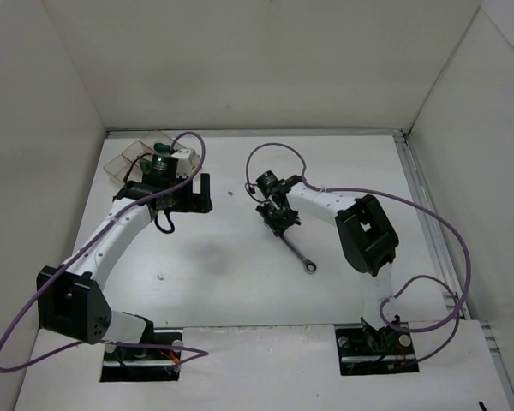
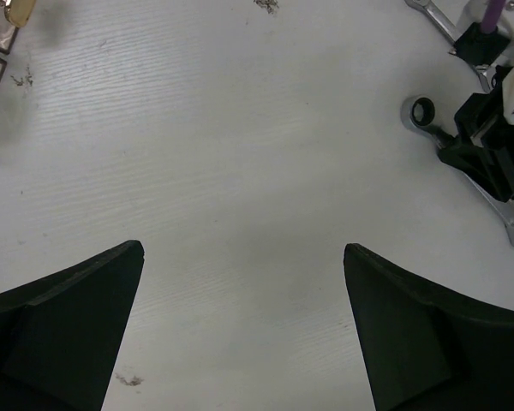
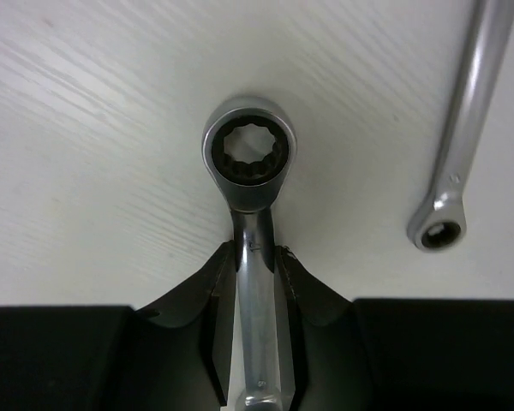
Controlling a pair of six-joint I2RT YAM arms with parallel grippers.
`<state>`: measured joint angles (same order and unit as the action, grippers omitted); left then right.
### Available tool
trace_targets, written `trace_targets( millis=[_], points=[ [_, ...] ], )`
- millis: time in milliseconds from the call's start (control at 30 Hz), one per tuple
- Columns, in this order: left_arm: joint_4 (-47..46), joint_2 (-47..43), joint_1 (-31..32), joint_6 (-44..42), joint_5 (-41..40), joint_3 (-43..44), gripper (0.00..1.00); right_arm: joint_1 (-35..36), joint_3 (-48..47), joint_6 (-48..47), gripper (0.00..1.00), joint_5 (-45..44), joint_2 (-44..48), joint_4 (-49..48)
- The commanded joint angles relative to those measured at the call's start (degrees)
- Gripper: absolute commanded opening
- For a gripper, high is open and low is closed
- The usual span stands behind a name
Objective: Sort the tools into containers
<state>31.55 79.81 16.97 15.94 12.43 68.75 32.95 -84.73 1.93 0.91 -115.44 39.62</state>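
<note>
Silver and slim, the wrench [image 1: 298, 253] lies slantwise at the level of the white table [image 1: 231, 282], one end pointing toward the arm bases; everything else is placed from it. On its shank, a little farther back, the right gripper [image 3: 255, 257] has its two black fingers [image 3: 201, 291] pressed against either side of the metal, so the jaws are clamped on the wrench. The twelve-point ring head sticks out just past the fingertips. Whether the tool rests on the surface or is raised a touch cannot be told. Just beside the wrench, apart from it and not touching, a second wrench [image 3: 463, 128] lies flat on the table. Left of the wrench and slightly farther back, the left gripper [image 2: 244, 248] hangs over the table with its jaws spread wide and nothing between them. Farthest from the wrench, beyond the left gripper toward the far left corner, stand the containers [image 1: 128, 160], clear plastic bins set at an angle. What they hold cannot be made out.
</note>
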Motion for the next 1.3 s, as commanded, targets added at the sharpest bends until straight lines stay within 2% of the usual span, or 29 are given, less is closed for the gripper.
trace_targets(
  millis=[0,33,100,133,167,200,267,367,733,1000,1100,1133,1167,1267],
  points=[
    [-2.0,-2.0,-0.7,1.3,1.4,0.0,1.0,1.8,-6.4,-0.4,0.0,1.1,-0.8,-2.1],
    [-2.1,-2.0,-0.7,1.5,1.6,-0.1,1.0,2.1,-7.5,-0.4,0.01,0.7,-1.5,-2.2],
    [-2.5,-1.7,-0.7,1.9,2.4,-0.3,1.0,2.1,-9.7,-0.2,0.1,0.1,-2.9,-2.1],
    [-2.7,-1.6,-1.2,2.1,2.7,-0.4,1.0,2.0,-10.2,-0.1,0.17,0.0,-3.3,-2.1],
    [-3.0,-1.5,-1.2,2.2,3.0,-0.5,1.0,2.1,-10.2,-0.1,0.37,-0.2,-3.5,-1.9],
    [-3.0,-1.3,-1.2,2.2,3.3,-0.3,1.0,2.0,-9.8,-0.2,0.43,-0.1,-3.3,-2.1],
    [-3.0,-1.2,-1.2,2.3,3.5,0.0,1.0,1.9,-6.8,-0.5,0.5,-0.4,-1.9,-2.0],
    [-3.4,-1.4,-1.8,2.5,3.5,0.0,1.0,2.0,-2.0,-1.1,0.51,-2.2,0.6,-2.0],
    [-4.0,-0.7,-2.3,3.0,5.1,-0.1,1.0,2.8,7.0,-0.7,0.45,-1.3,6.3,-2.0],
    [-4.2,-1.8,-3.4,3.4,5.1,-0.7,1.0,4.1,4.5,-0.6,0.39,-1.5,2.7,-2.1],
    [-4.3,-2.3,-4.0,3.7,5.5,-1.5,1.0,4.7,3.7,-0.4,0.24,-1.3,1.5,-2.1],
    [-4.4,-2.5,-4.5,3.7,5.9,-1.8,1.0,4.8,3.6,-0.2,0.06,-1.3,1.1,-2.2],
    [-4.5,-2.6,-4.5,3.9,6.1,-2.3,1.0,4.5,3.5,0.1,0.0,-1.3,0.9,-2.3],
    [-5.1,-3.1,-4.5,4.4,6.9,-3.3,1.0,4.4,3.2,-0.1,0.0,1.2,1.4,-3.1]
  ],
)
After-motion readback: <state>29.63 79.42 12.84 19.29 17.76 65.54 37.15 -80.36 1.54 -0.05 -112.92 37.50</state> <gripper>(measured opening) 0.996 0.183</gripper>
